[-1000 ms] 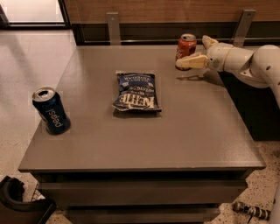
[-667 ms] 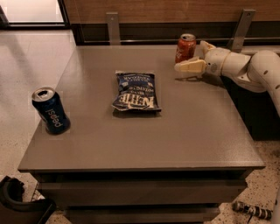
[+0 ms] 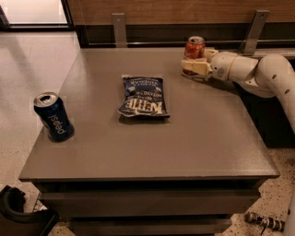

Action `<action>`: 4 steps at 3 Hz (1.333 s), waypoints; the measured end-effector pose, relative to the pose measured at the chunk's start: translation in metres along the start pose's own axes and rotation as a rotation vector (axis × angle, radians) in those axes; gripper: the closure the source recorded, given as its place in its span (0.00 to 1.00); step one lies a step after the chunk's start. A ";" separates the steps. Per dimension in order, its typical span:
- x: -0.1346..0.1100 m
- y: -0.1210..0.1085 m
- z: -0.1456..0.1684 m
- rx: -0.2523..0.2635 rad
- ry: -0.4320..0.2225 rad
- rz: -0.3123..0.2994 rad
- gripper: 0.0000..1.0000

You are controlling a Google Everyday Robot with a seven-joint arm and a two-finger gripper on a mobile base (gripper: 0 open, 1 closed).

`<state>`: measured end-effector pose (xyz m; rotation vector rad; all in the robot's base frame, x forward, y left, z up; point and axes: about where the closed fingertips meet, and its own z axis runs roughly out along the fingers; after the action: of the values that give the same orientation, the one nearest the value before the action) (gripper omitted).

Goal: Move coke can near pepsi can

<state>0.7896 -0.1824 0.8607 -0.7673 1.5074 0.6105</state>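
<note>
Filling most of the view, a grey matte tabletop (image 3: 207, 138) is seen, backed by a wood-panelled wall (image 3: 161, 11) and flanked by pale glossy floor (image 3: 27, 60). The coke can (image 3: 195, 46) is stood upright at the far right edge, long axis vertical, silver top up. The end effector (image 3: 197, 60) is held at the can's base, its beige fingers (image 3: 191, 67) spread; contact cannot be told. The pepsi can (image 3: 54, 117), a dark blue cylinder, is stood upright at the left edge, well apart. A crinkled blue chip bag (image 3: 143, 96) is laid flat between them.
</note>
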 end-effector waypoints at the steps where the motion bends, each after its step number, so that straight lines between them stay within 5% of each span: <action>1: 0.000 0.003 0.004 -0.007 -0.001 0.001 0.70; 2: 0.000 0.004 0.007 -0.011 -0.001 0.002 0.93; 4: -0.002 0.007 0.011 -0.018 0.005 0.003 1.00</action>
<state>0.7907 -0.1693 0.8618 -0.7809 1.5097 0.6254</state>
